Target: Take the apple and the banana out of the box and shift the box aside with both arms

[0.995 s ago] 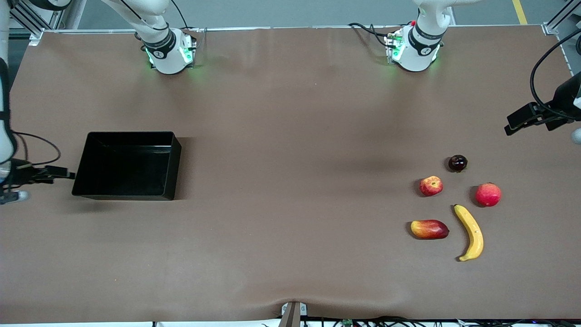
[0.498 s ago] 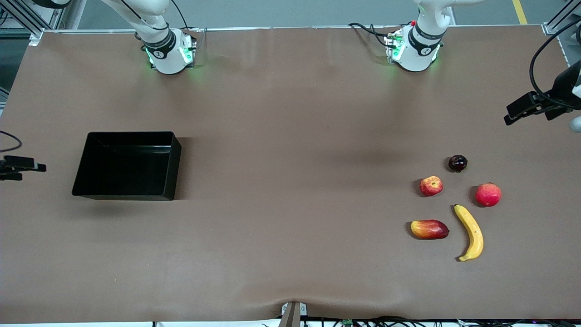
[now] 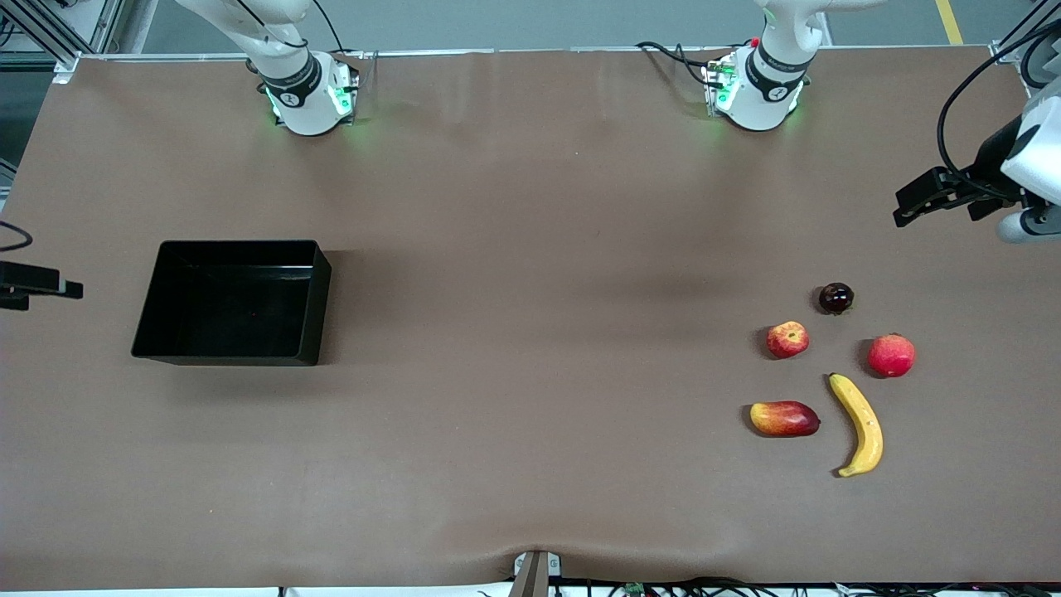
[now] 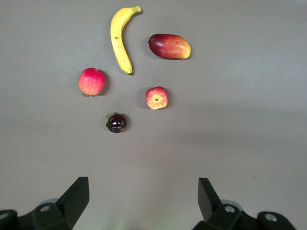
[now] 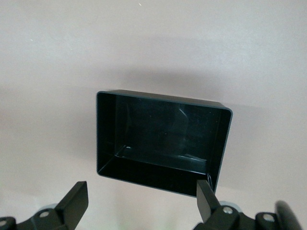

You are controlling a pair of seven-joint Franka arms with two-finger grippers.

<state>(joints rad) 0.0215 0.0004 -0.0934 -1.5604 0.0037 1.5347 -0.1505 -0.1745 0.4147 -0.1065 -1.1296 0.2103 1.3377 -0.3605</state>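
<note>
The black box (image 3: 320, 307) stands toward the right arm's end of the table, with nothing in it (image 5: 107, 134). Toward the left arm's end lie the yellow banana (image 3: 859, 423) (image 4: 120, 40) and, farther from the front camera, the small red apple (image 3: 787, 339) (image 4: 157, 97) with a yellowish patch. My left gripper (image 4: 144, 184) hangs open and empty, high over bare table beside the fruits; its wrist (image 3: 1028, 166) shows at the front view's edge. My right gripper (image 5: 142, 187) is open and empty, up beside the box at the table's end, mostly outside the front view.
A red-yellow mango (image 3: 784, 418) lies beside the banana. A round red fruit (image 3: 891, 355) and a small dark fruit (image 3: 835, 298) lie farther from the front camera. The brown table (image 3: 530, 332) stretches wide between box and fruits. Both arm bases (image 3: 307, 99) stand along its back edge.
The right arm's hand has drawn back off the table's end, almost out of the front view. The left arm's hand has shifted slightly inward. Fruits and box have not moved.
</note>
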